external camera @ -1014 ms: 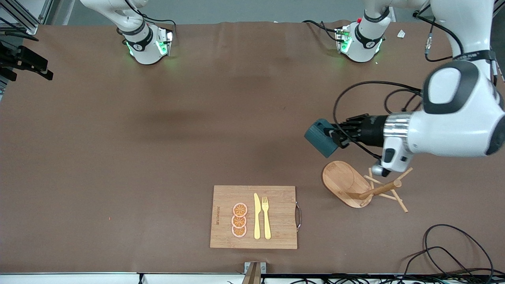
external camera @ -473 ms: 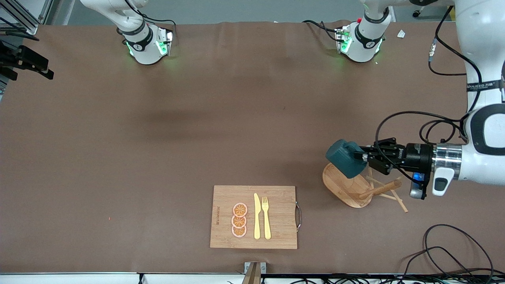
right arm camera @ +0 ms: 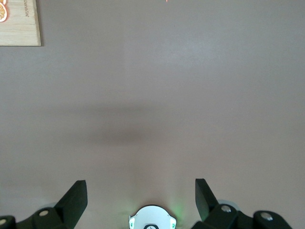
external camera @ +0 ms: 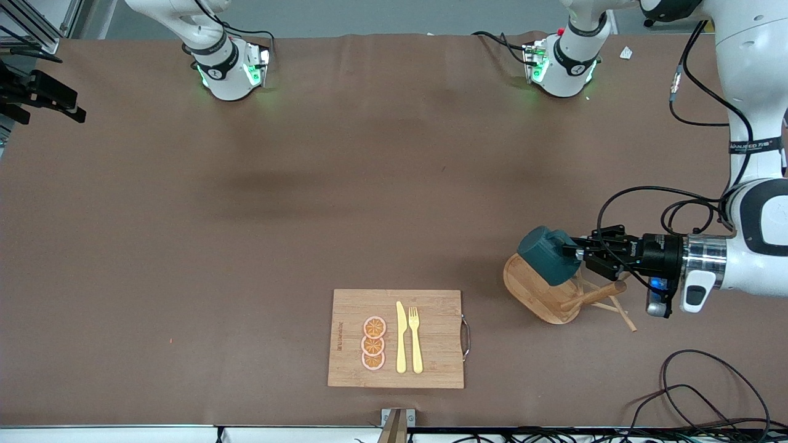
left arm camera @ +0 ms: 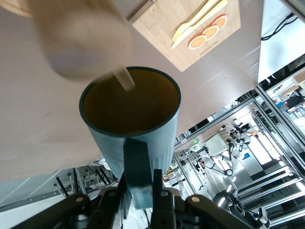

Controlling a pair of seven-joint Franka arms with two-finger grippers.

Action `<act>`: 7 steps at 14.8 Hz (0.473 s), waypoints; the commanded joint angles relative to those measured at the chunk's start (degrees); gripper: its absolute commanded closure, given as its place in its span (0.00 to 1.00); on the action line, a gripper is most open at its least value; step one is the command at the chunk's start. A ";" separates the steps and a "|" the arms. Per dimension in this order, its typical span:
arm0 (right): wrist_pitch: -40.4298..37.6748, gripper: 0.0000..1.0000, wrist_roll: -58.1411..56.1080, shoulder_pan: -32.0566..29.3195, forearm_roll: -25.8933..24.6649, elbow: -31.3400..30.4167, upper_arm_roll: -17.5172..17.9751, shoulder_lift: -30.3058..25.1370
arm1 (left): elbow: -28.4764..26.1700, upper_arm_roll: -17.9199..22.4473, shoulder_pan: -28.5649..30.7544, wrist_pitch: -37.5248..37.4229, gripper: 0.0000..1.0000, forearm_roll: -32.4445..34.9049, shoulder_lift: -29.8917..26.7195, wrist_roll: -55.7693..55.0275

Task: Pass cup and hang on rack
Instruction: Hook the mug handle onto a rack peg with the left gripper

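The left gripper (external camera: 575, 253), clamped on the handle of the ribbed dark teal cup (external camera: 548, 255), holds it sideways over the light wooden rack (external camera: 557, 294), a thin peg (left arm camera: 123, 78) crossing the cup's mouth, while the right gripper (right arm camera: 141, 195) waits with jaws wide apart and holding nothing.

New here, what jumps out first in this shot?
The left gripper holds a dark teal cup by its handle, over the wooden mug rack at the left arm's end of the table. A bamboo cutting board lies nearer the front camera.

My left gripper (external camera: 577, 252) holds the cup (external camera: 548, 255) over the rack (external camera: 557, 292); the cutting board (external camera: 396, 338) lies midway along the table.
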 commanded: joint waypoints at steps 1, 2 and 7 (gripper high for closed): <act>-0.28 0.00 0.43 0.08 0.58 -0.56 0.01 -0.66 | 0.82 -0.36 2.43 -0.81 1.00 -1.06 1.06 3.18; -0.28 0.00 0.43 0.17 0.58 -0.56 0.01 -0.66 | 0.82 -0.36 2.87 -0.81 1.00 -1.06 1.24 3.88; -0.28 0.00 0.26 0.17 0.41 -0.56 0.01 -0.66 | 1.00 -0.36 4.11 -0.81 1.00 -1.06 2.73 6.25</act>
